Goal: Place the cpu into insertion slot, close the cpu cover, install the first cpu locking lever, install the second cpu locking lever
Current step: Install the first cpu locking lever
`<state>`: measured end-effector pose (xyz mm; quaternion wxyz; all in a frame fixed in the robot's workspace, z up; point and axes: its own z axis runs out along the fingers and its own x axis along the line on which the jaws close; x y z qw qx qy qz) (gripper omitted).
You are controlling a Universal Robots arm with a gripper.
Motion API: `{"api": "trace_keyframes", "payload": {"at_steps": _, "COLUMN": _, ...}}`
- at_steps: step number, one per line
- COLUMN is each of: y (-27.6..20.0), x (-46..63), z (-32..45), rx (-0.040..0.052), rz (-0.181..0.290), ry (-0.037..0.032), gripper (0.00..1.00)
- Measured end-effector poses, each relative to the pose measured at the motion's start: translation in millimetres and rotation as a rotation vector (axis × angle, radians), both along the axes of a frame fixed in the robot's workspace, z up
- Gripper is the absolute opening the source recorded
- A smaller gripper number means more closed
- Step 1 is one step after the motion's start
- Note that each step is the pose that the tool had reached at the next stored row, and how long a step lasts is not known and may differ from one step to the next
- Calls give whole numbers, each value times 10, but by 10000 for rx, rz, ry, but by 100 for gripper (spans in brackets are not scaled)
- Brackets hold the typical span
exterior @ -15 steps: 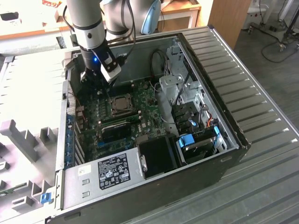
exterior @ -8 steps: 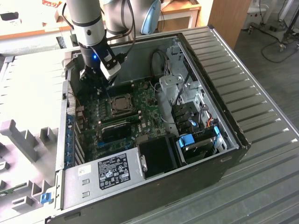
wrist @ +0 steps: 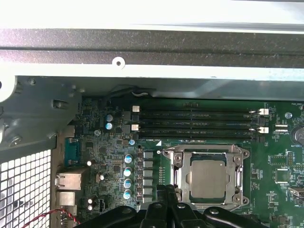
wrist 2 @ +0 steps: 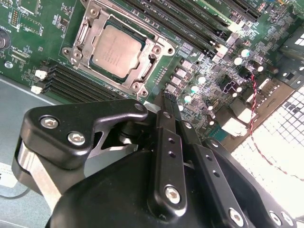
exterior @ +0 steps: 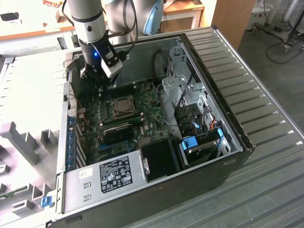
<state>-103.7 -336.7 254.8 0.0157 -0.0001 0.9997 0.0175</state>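
Steel computer case (exterior: 228, 118) lies open across the middle of the exterior view, with the green motherboard (exterior: 147, 111) inside it. At that view's upper left the gripper (wrist 2: 166, 102) hangs over the board, its claw pinched narrow on nothing, tips near the socket's corner. At the board's centre the cpu cover (wrist 2: 88, 35) lies flat around the cpu (wrist 2: 117, 50), which sits in the insertion slot (wrist 2: 145, 61).

One cpu (wrist 2: 116, 51), one cpu cover (wrist 2: 85, 29), one gripper (wrist 2: 166, 102)
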Motion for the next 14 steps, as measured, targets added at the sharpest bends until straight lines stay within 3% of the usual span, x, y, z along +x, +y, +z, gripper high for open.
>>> {"api": "trace_keyframes", "payload": {"at_steps": 8, "y": 0, "x": -1, "z": 3, "rx": 0, "rz": 1, "ry": 0, "gripper": 10}}
{"api": "trace_keyframes", "payload": {"at_steps": 14, "y": 0, "x": -65, "z": -3, "rx": 94, "rz": 0, "ry": 0, "gripper": 10}}
